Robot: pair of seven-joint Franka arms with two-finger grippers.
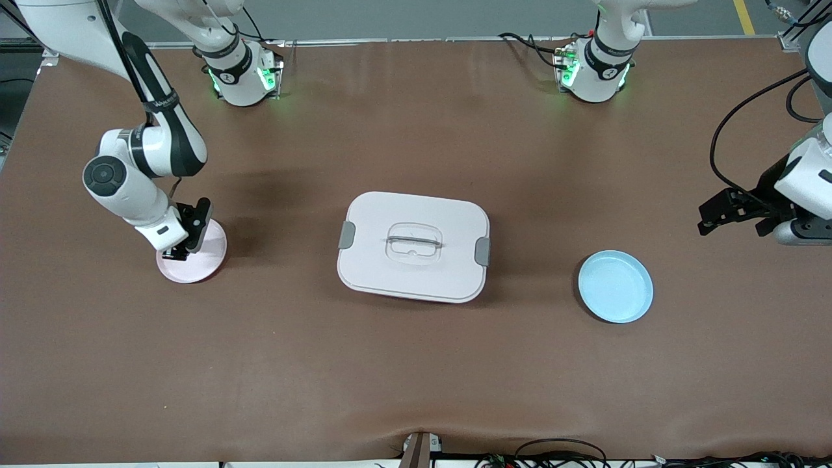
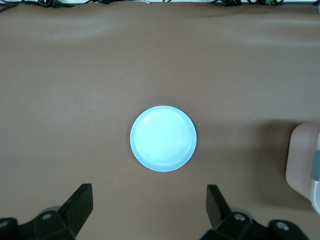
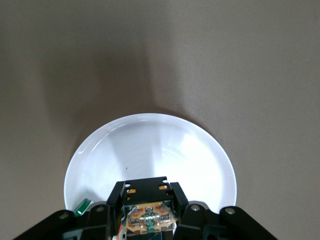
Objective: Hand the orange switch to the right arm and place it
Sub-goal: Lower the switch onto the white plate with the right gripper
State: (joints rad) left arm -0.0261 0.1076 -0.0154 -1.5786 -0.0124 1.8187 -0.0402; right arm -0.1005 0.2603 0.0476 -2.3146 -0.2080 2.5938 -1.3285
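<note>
Two black two-finger grippers are at work over a brown table. The right gripper (image 1: 180,244) is low over a round pale pink plate (image 1: 207,255) at the right arm's end, its fingers closed on the tiny black boxy orange switch (image 3: 148,217). The left gripper (image 1: 715,214) waits near the left arm's end, its jaws spread wide and empty, above bare table beside a round light blue plate (image 1: 615,286); a closed white rectangular lidded box (image 1: 413,246) sits between the plates.

The lidded container (image 1: 413,246) sits mid-table. A plate (image 1: 207,261) lies toward the right arm's end of it; another plate (image 1: 615,286) toward the left arm's end, slightly nearer the camera.
</note>
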